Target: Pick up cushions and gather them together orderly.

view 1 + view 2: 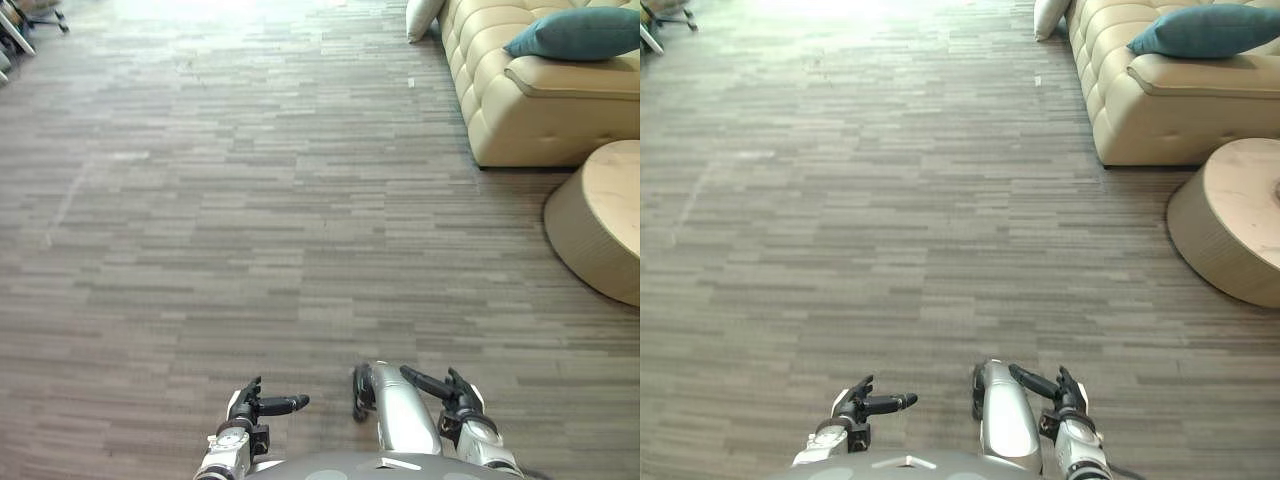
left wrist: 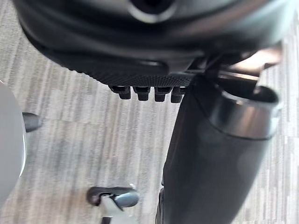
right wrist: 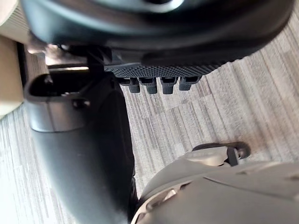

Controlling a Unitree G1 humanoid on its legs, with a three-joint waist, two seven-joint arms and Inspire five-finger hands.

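Observation:
A teal cushion (image 1: 578, 32) lies on the seat of a beige tufted sofa (image 1: 500, 110) at the far right. A white cushion (image 1: 421, 17) leans at the sofa's far end, by the floor. Both of my hands hang low near my body, far from the cushions. My left hand (image 1: 262, 405) holds nothing, and its fingers (image 2: 148, 92) stay relaxed over bare floor. My right hand (image 1: 443, 388) is also open and holds nothing, its fingers (image 3: 159, 84) loose above the floor.
A low round wooden table (image 1: 600, 220) stands at the right, just in front of the sofa. Chair bases (image 1: 20, 25) sit at the far left corner. Grey striped floor (image 1: 250, 200) stretches between me and the sofa.

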